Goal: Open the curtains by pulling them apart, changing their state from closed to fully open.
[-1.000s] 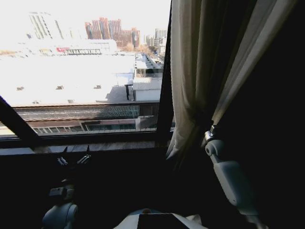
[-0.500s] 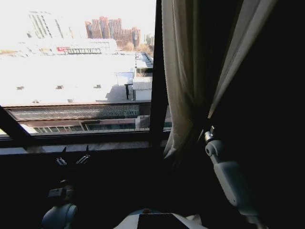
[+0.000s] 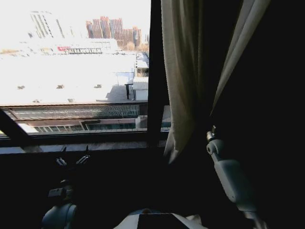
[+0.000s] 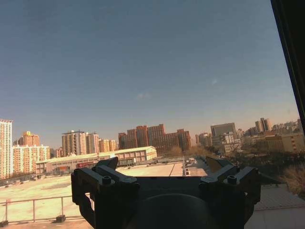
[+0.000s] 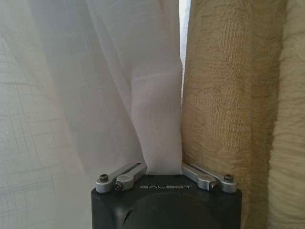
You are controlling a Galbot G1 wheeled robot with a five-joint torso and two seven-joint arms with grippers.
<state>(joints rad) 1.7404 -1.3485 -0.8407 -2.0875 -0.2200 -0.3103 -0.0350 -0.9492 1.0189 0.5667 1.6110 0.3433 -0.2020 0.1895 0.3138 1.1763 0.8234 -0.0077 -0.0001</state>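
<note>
The curtains (image 3: 183,71) hang bunched at the right of the window, pale pleated fabric against daylight. My right gripper (image 3: 209,131) is raised at the bunch's lower part. In the right wrist view the right gripper (image 5: 164,169) is shut on a fold of sheer white curtain (image 5: 119,86), with a thicker cream panel (image 5: 224,95) beside it. My left gripper (image 3: 74,155) is raised in front of the window, open and holding nothing. In the left wrist view the left gripper (image 4: 164,164) faces bare glass and the city outside.
A dark vertical window frame bar (image 3: 155,71) stands just left of the gathered fabric. The sill (image 3: 95,145) runs across below the glass, and a slanted dark bar (image 3: 12,129) crosses the lower left. Right of the curtains everything is dark.
The window bar and the curtain's edge have slid left in the view while the far buildings stay put, so the camera has moved sideways. The right gripper keeps its hold; the left arm is unchanged.
</note>
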